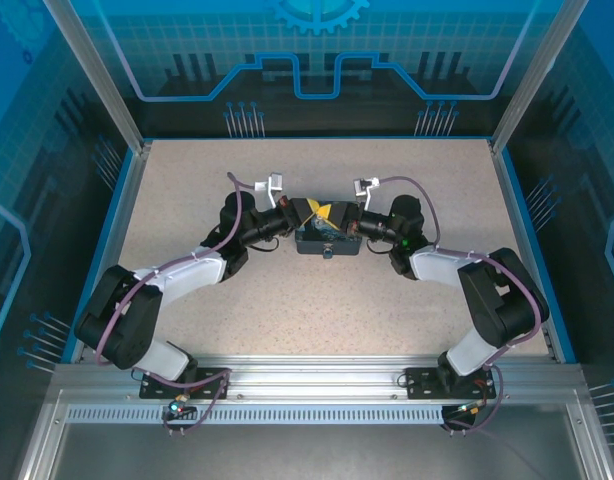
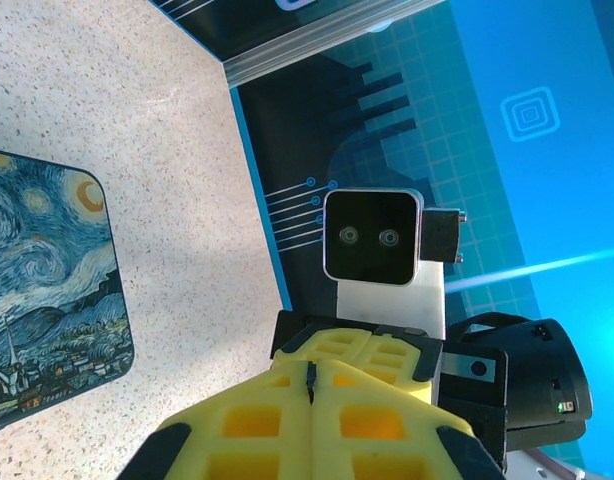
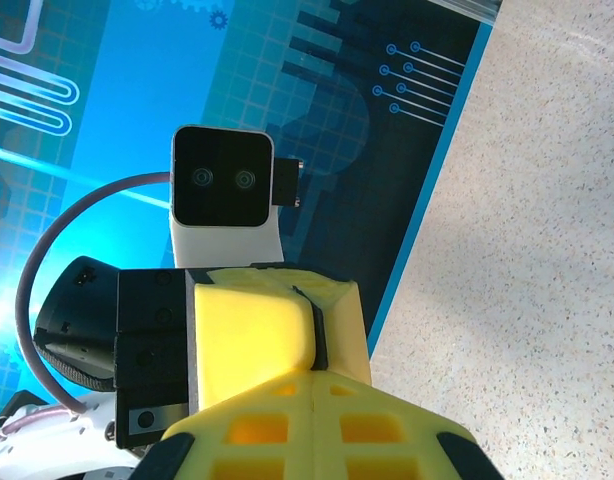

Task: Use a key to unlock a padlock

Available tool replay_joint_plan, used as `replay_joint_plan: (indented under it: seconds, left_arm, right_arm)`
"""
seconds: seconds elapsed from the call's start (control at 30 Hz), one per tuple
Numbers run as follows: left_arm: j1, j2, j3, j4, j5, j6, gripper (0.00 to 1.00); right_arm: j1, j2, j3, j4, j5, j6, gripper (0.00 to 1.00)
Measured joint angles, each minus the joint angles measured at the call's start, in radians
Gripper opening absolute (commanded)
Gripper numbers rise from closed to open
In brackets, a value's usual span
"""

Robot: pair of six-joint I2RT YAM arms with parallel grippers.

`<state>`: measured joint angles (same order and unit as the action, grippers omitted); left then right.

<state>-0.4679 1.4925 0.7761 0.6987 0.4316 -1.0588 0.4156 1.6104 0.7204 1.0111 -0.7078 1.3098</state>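
**Tool state.** The left gripper has its yellow pads pressed flat together, with a thin dark thing visible between their tips. The right gripper looks closed too from its own wrist view: pads meeting along a seam, no object showing. No key is visible, and I cannot tell whether something thin is pinched in the right gripper.

**Position.** From above, the two grippers face each other tip to tip, almost touching, well above the far part of a painted tin on the table. The tin's lid lies just beside the left gripper's pads in that wrist view.

**Task item.** A small dark object at the tin's near wall, on the arm-base side of both grippers and well below them, is judged to be the padlock. It is too small to show which way its shackle points or how its long axis runs. The tin's own long axis runs across, from one gripper toward the other.

**Step in hand.** Judged as an early stage: the grippers are closed and brought together over the tin, and the padlock shows no sign of being opened.

**Next move.** One gripper needs to steady the padlock body. The other needs to bring a key in line with the keyhole, which first calls for a clear sight of that keyhole.
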Motion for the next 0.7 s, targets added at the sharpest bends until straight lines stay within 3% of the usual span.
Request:
replay_joint_plan:
  seconds: [0.07, 0.13, 0.4, 0.7]
  left_arm:
    - [-0.005, 0.0, -0.013, 0.021, -0.016, -0.01, 0.0]
    - [-0.009, -0.001, -0.026, 0.034, -0.036, -0.016, 0.0]
    - [-0.04, -0.026, -0.076, 0.042, -0.15, -0.036, 0.0]
    - [-0.069, -0.055, -0.132, 0.081, -0.289, -0.074, 0.0]
  right_arm:
    - [0.0, 0.0, -0.001, -0.012, 0.002, 0.003, 0.53]
    - [-0.003, 0.0, -0.003, -0.018, 0.013, 0.0, 0.57]
    - [-0.003, -0.041, -0.036, -0.016, 0.082, 0.004, 0.59]
    - [0.036, -0.045, -0.036, 0.006, 0.164, 0.018, 0.5]
